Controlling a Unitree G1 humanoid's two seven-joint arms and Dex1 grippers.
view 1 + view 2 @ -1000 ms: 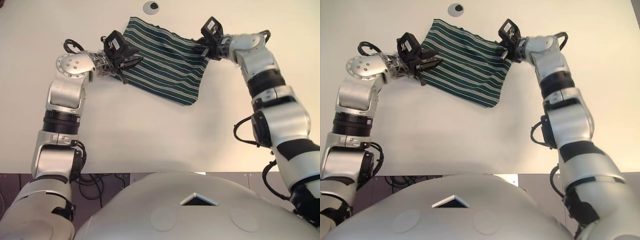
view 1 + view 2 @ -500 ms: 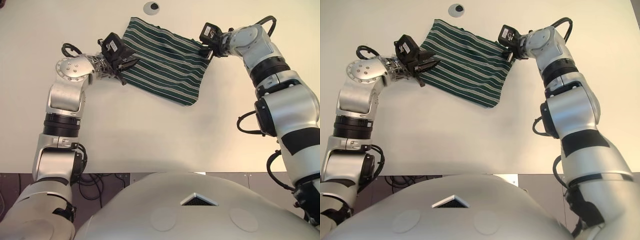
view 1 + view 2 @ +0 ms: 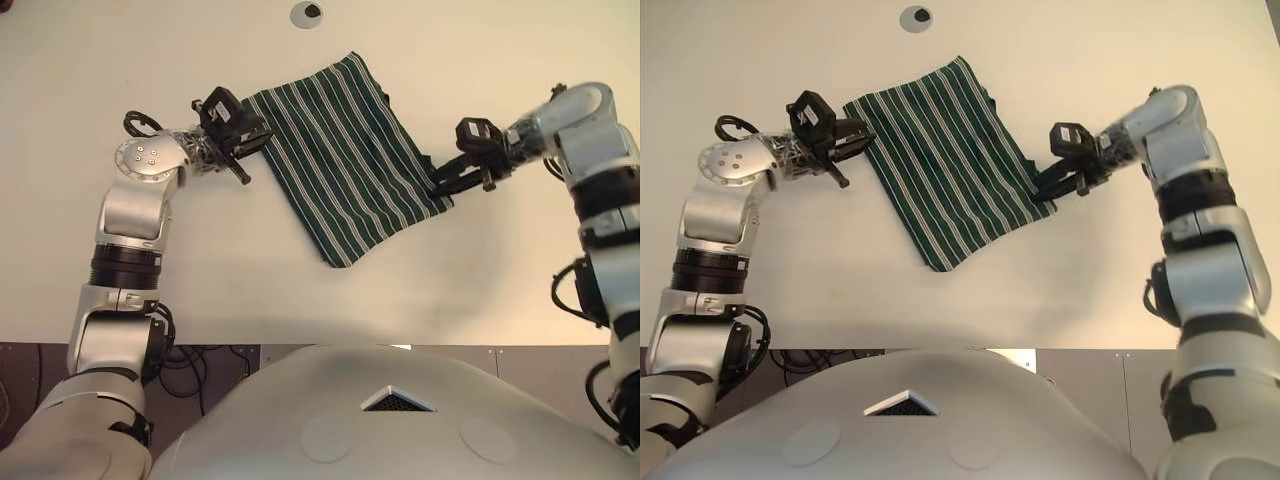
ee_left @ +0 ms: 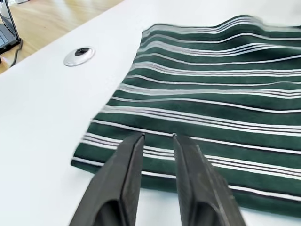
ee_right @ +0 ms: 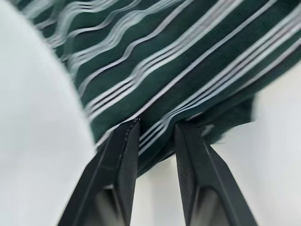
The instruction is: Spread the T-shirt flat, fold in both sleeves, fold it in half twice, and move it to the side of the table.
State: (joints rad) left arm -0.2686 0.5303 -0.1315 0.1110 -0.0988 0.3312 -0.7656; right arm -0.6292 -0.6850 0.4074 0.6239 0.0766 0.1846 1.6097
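Observation:
The T-shirt (image 3: 350, 160) is a folded rectangle, dark green with white stripes, lying askew on the white table (image 3: 250, 300). My left gripper (image 3: 264, 136) rests at the shirt's left long edge near its far-left corner. In the left wrist view its fingers (image 4: 129, 160) stand a narrow gap apart over the flat cloth (image 4: 211, 94), with nothing pinched between them. My right gripper (image 3: 435, 183) is at the shirt's right corner. The right wrist view shows that gripper (image 5: 157, 123) part open at the cloth's edge (image 5: 141, 61).
A round cable grommet (image 3: 306, 13) is set into the table at the far edge, beyond the shirt. Bare tabletop lies on all sides of the shirt, and the front edge (image 3: 300, 345) is close to me. A wooden floor (image 4: 56, 14) lies beyond the table.
My right gripper has swung toward me and to the right, dragging its corner along, so the shirt has turned on the table. The left gripper has stayed almost in place while the cloth slid beneath it.

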